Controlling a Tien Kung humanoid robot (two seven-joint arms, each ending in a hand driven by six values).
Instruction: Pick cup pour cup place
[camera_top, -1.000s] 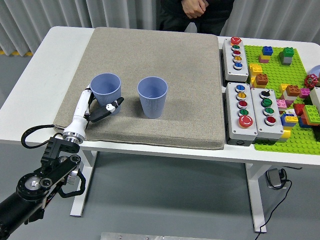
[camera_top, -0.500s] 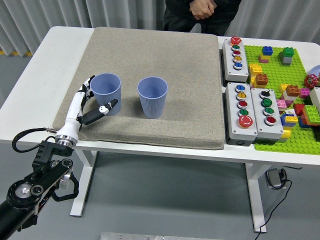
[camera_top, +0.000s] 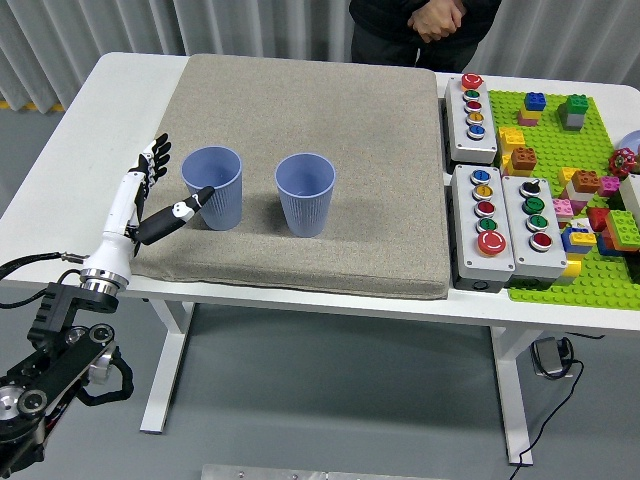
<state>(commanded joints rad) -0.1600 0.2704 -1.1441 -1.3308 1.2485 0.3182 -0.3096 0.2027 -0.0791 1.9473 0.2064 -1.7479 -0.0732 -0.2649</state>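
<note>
Unlabelled blue cups (camera_top: 212, 187); no legible writing

You're looking at a left arm (camera_top: 45, 365) of black machined links with round joint housings and a looping black cable, capped by a silver wrist collar and a slim white left hand (camera_top: 140, 205) with black-tipped, black-jointed fingers (camera_top: 157, 155).

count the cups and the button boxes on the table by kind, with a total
blue cups: 2, the left cup and the right cup, both upright on the grey mat
grey button boxes: 3, the far box, the near left box and the near right box
total: 5
</note>
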